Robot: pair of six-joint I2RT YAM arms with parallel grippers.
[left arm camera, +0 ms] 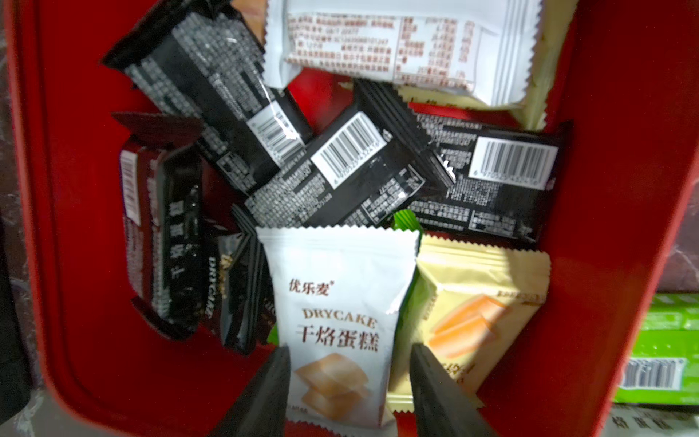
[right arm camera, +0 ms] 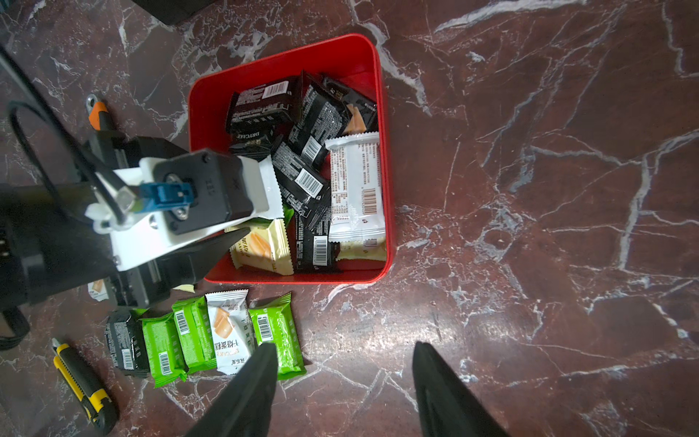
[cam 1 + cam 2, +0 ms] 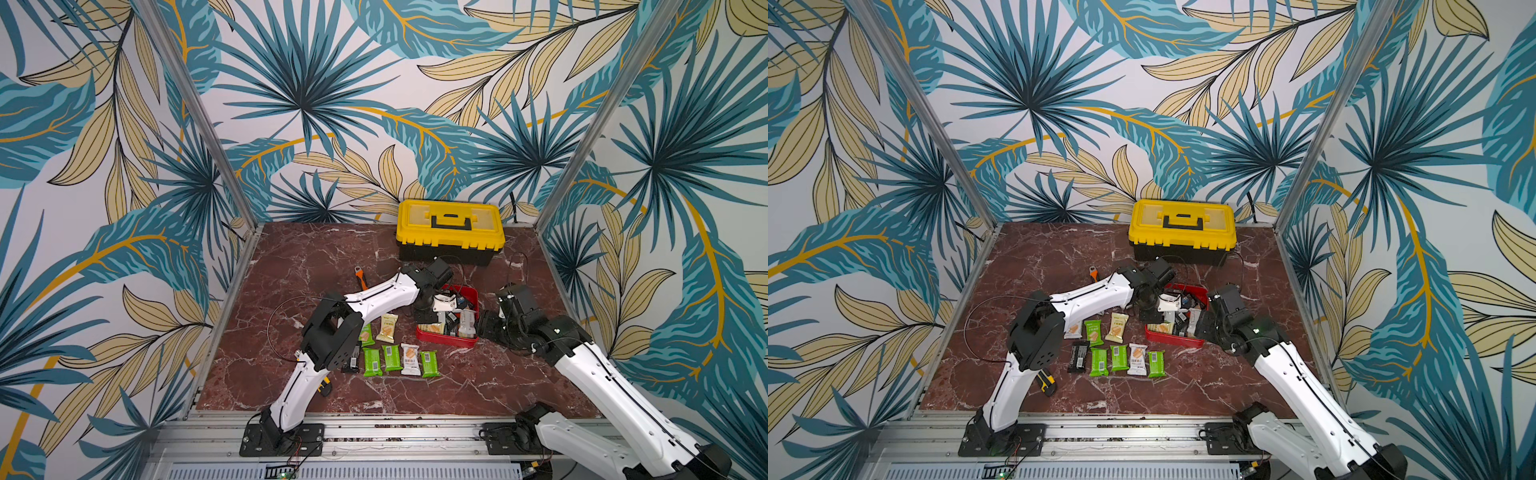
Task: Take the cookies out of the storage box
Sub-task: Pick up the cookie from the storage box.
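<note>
Our left gripper (image 1: pixel 350 348) straddles the white cookie (image 1: pixel 336 287); we cannot tell if it grips. An edge pinch would slip. Right gripper (image 2: pixel 344 343) hangs wide at the storage box's (image 3: pixel 446 343) three o'clock.

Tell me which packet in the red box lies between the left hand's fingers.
The white packet printed DRYCAKE, picturing tan biscuits, lies between the fingers of the left hand. The cream packet lies beside it, outside them; the black packets lie farther off.
</note>
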